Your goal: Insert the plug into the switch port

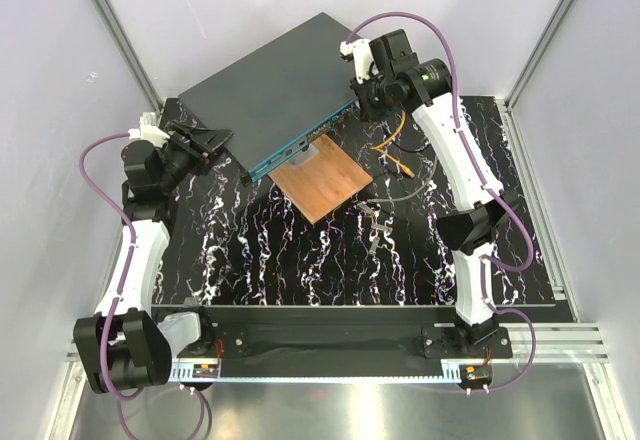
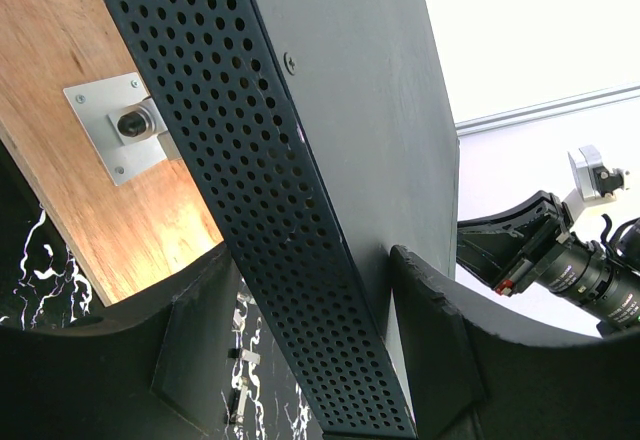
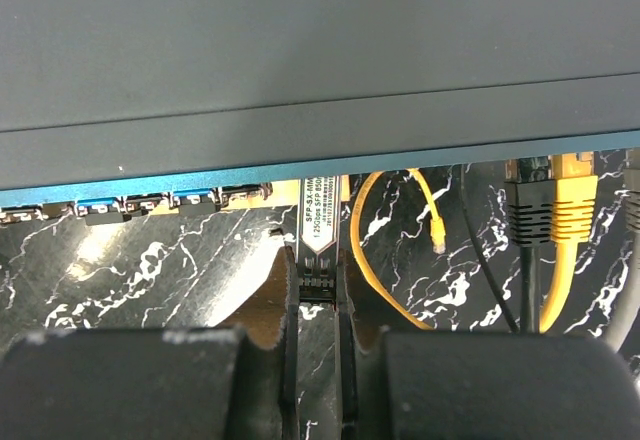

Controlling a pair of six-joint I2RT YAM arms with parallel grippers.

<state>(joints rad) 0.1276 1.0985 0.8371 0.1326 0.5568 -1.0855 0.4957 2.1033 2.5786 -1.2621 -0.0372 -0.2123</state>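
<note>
The right gripper (image 3: 318, 305) has its fingers clamped on a slim silver plug with a printed label (image 3: 318, 222), whose tip reaches the teal front face (image 3: 150, 182) of the wide, flat, dark grey-green metal box (image 1: 270, 90), at a small square switch port (image 3: 322, 188) near the face's right end. The left gripper (image 2: 315, 360) grips the box's perforated side wall (image 2: 260, 190) between its fingers. A copper-brown square plate (image 1: 322, 181) lies just before the box.

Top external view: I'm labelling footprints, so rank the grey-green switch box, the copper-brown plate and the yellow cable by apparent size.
1. Switch box, largest.
2. Copper-brown plate.
3. Yellow cable, smallest, a thin loop partly hidden by the right arm.
</note>
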